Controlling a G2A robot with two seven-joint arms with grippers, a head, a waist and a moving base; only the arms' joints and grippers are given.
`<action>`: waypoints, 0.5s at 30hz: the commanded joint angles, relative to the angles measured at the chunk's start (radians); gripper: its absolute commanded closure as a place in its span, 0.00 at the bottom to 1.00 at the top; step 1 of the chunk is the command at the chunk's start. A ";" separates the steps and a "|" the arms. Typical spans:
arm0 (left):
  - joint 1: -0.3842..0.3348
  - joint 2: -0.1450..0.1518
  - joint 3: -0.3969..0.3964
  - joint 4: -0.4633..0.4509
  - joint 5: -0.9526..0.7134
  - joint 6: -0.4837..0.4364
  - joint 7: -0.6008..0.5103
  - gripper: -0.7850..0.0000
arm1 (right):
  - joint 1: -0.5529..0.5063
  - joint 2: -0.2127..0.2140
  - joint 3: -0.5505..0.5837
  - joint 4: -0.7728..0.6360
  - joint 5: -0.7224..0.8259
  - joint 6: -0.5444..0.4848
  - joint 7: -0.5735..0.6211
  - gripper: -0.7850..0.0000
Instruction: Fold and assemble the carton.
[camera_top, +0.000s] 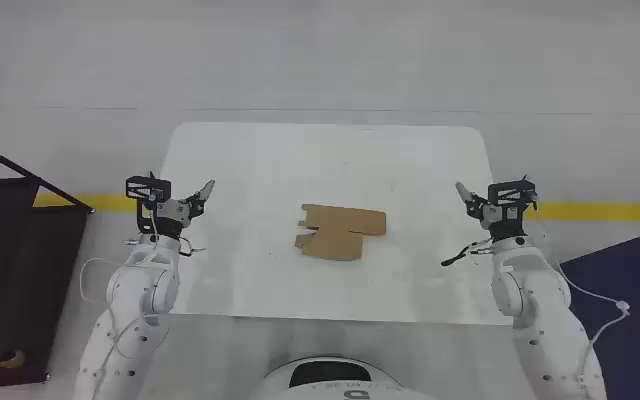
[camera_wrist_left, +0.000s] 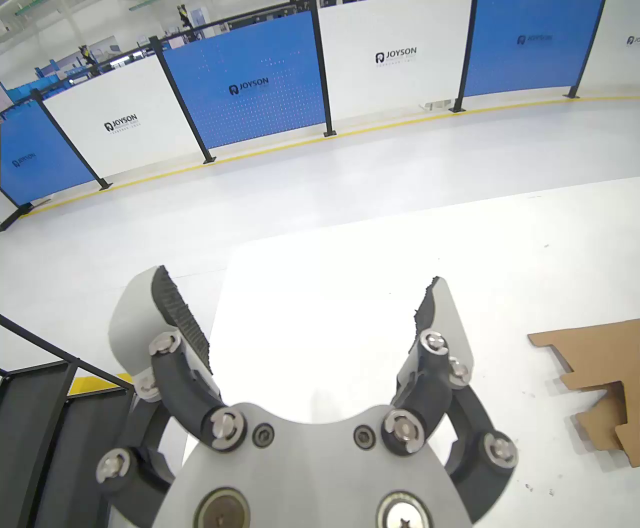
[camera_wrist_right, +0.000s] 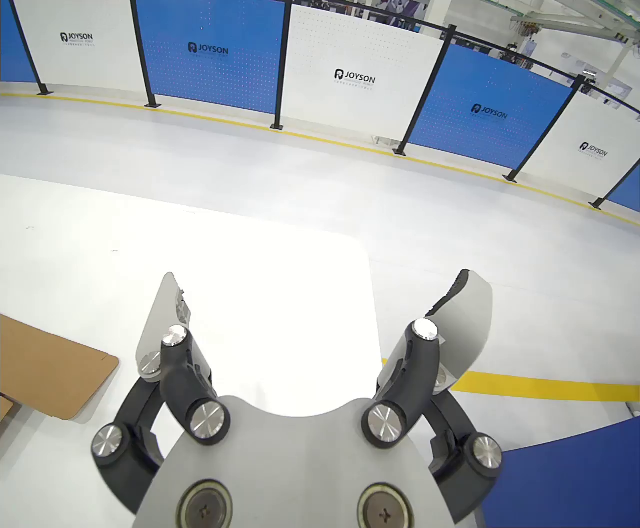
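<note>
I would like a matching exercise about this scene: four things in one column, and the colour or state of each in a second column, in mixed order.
Things:
1. carton
2. left gripper
3. table
4. floor line

Colour or state:
A. yellow
B. jaws open, holding nothing
C. white
D. brown, lying flat in the middle of the table

Pairs: 1-D, 2-B, 3-C, 4-A.

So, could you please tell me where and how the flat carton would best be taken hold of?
Probably take the carton by its plain, straight end on the robot's right, coming in low from that side with the open right end effector. It lies flat on the table, so only an edge offers a pinch, and the opposite end is cut into notched flaps.
</note>
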 joint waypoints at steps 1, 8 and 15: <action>0.000 0.000 0.000 0.000 0.000 0.000 0.000 0.00 | 0.000 0.000 0.000 0.000 0.000 0.000 0.000 0.00; 0.000 0.000 0.000 0.000 0.000 0.000 0.000 0.00 | 0.000 0.000 0.000 0.000 0.000 0.000 0.000 0.00; 0.000 0.000 0.000 0.000 0.000 0.000 0.000 0.00 | 0.013 -0.002 -0.064 0.028 -0.085 -0.033 -0.022 0.00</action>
